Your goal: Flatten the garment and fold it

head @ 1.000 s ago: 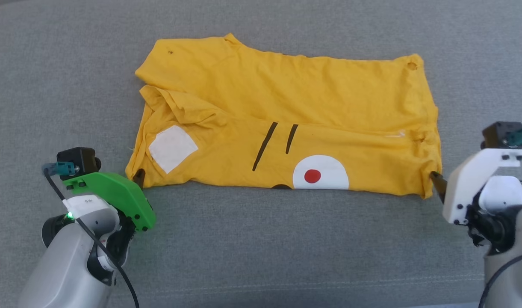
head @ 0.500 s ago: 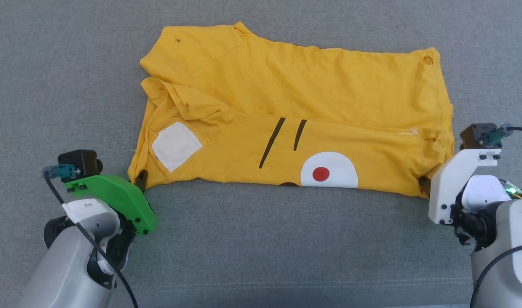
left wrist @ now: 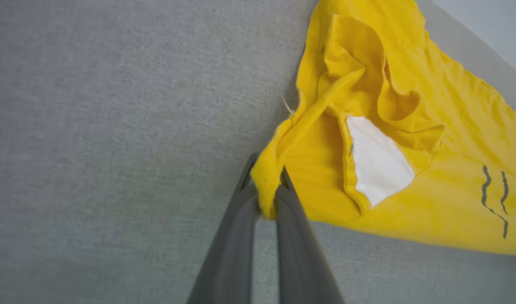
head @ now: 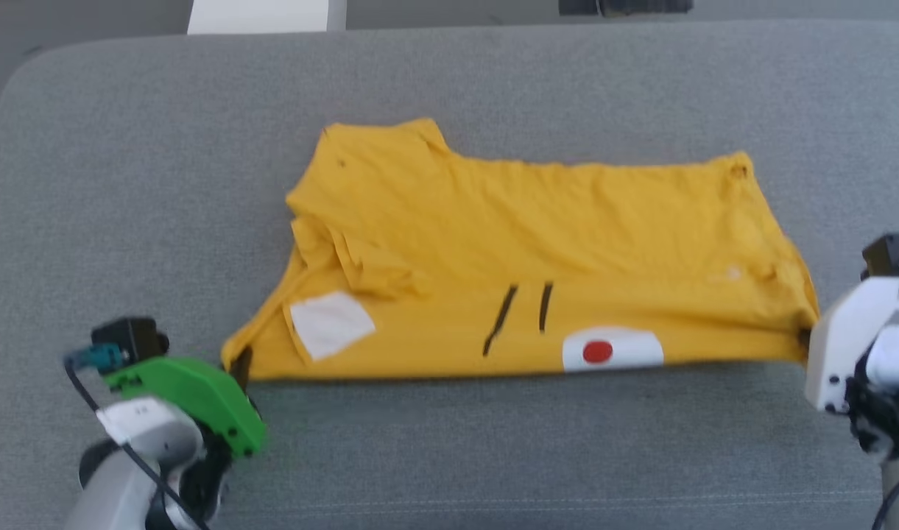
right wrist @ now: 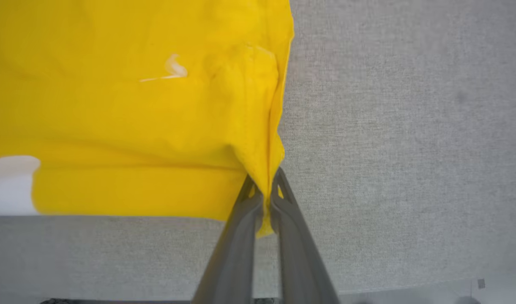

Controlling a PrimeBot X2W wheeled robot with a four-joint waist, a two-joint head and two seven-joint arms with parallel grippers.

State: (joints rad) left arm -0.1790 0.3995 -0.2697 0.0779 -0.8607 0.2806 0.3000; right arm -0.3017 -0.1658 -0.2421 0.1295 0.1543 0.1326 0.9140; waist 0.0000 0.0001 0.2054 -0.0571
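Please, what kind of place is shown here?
Probably an indoor room: the garment lies on a grey cushioned surface, perhaps a sofa or mattress, with a rounded padded edge and a white object beyond.

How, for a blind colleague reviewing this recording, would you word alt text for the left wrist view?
The left gripper is shut on a corner of the yellow garment, pinching it between two dark fingers. The cloth spreads up and right over a grey fabric surface, showing a white patch and two thin black stripes.
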